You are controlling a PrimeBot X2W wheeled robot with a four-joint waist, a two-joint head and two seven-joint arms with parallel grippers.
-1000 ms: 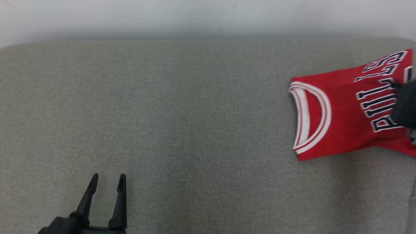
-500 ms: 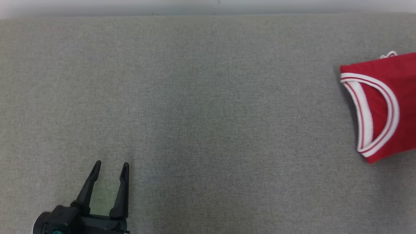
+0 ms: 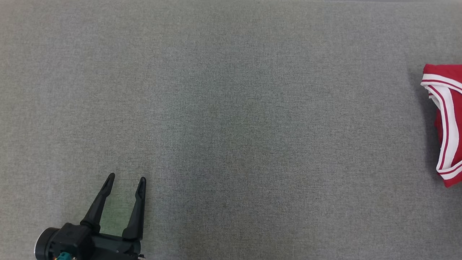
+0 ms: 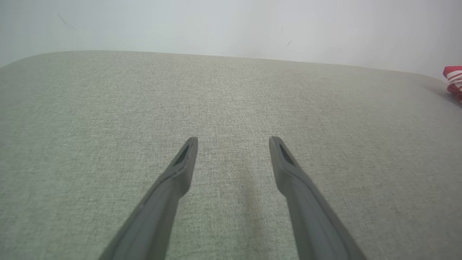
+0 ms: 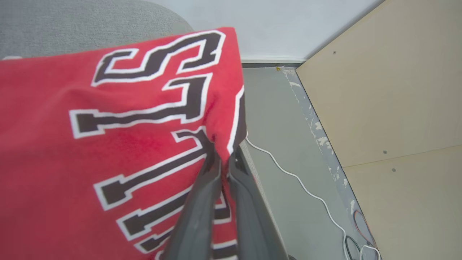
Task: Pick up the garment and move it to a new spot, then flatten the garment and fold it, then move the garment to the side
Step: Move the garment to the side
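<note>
The red garment [image 3: 449, 126] with white trim lies at the far right of the grey table [image 3: 231, 108]. Only its neck end shows in the head view. The rest of the tabletop in that view is bare.

The right wrist view shows the right pincer [image 5: 225, 153] clamped tight on the garment's edge, beside the dark block lettering. That edge sits right at the table's right rim. Past the rim are the floor [image 5: 274, 108] and a thin white cable [image 5: 299, 180]. It is unclear whether the cloth is lifted or dragging on the surface.

The left pincer [image 3: 126, 177] hovers low over the near left of the table, well apart from the garment. Its fingers are spread wide and hold nothing.

The garment looks compact and layered, with straight edges, so the flattening and folding seem done. The last step, moving it to the side, appears to be in hand and close to its end. What seems left is to settle the cloth fully on the table near the rim, so that none of it slips off, and then let go.
</note>
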